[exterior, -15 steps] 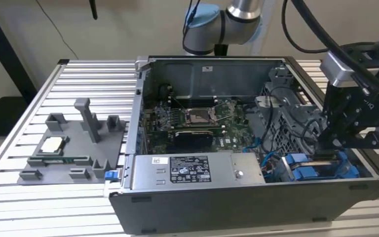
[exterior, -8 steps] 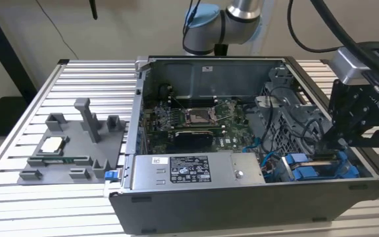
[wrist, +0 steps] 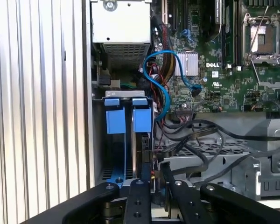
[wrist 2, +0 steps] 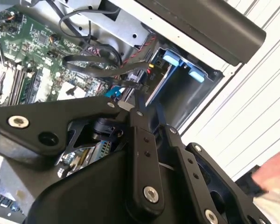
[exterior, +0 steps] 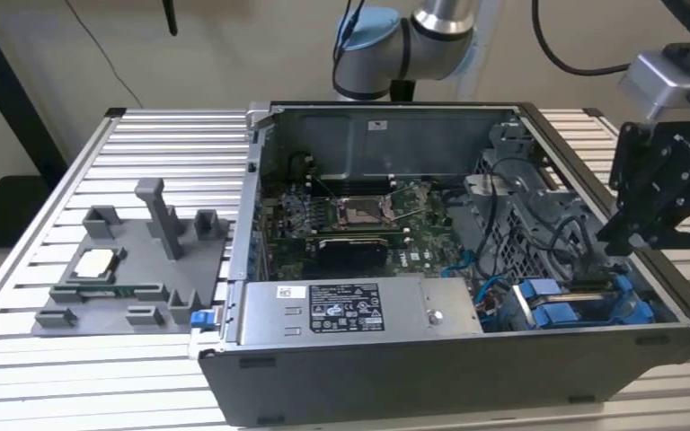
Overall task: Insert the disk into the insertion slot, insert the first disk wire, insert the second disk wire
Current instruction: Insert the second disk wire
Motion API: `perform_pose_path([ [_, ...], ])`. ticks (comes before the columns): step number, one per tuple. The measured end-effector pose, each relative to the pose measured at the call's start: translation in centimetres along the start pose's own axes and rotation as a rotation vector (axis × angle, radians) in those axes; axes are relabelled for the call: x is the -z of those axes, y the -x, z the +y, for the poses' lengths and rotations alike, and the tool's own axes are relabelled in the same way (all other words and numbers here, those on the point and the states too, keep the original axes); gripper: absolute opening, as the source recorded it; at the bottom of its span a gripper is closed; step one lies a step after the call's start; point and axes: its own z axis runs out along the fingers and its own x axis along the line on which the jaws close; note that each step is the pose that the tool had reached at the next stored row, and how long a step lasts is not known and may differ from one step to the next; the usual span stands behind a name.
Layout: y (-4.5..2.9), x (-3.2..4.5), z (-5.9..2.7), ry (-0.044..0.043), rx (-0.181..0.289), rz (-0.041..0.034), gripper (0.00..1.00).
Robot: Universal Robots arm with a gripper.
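The disk (exterior: 567, 310) stands on edge in the insertion slot at the near corner of the open computer case on the exterior view's right. Its blue carrier tabs (wrist: 115, 120) face up, and the blue tabs (wrist 2: 171, 59) also show in the second wrist view. My black gripper (exterior: 614, 244) hangs just above that corner. Its fingers (wrist: 164, 175) are drawn close together at my gripper (wrist: 155, 165), holding nothing, above a black disk wire (wrist: 196, 140) beside the disk. In the second wrist view my gripper (wrist 2: 148, 103) is above the same black wire (wrist 2: 91, 63). A loose blue wire (wrist: 158, 79) curls from the motherboard toward the disk.
A grey power supply box (exterior: 345, 310) fills the case's front next to the disk. The green motherboard (exterior: 358, 215) lies on the case floor under tangled cables. A grey parts fixture (exterior: 129, 269) sits on the slatted table on the exterior view's left. A person's hand (wrist 2: 275, 172) shows outside the case.
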Motion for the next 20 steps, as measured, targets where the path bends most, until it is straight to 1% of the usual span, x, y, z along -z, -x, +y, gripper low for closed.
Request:
perform_pose_path([
  [6,0.13,1.38,0.05,0.0015,0.0,0.0001,0.24],
  [11,0.2,2.2,0.08,0.0015,0.0,0.0001,0.24],
  [15,0.25,2.66,0.1,0.0015,0.0,0.0,0.24],
  [20,0.26,2.75,0.1,0.0015,0.0,0.0001,0.24],
])
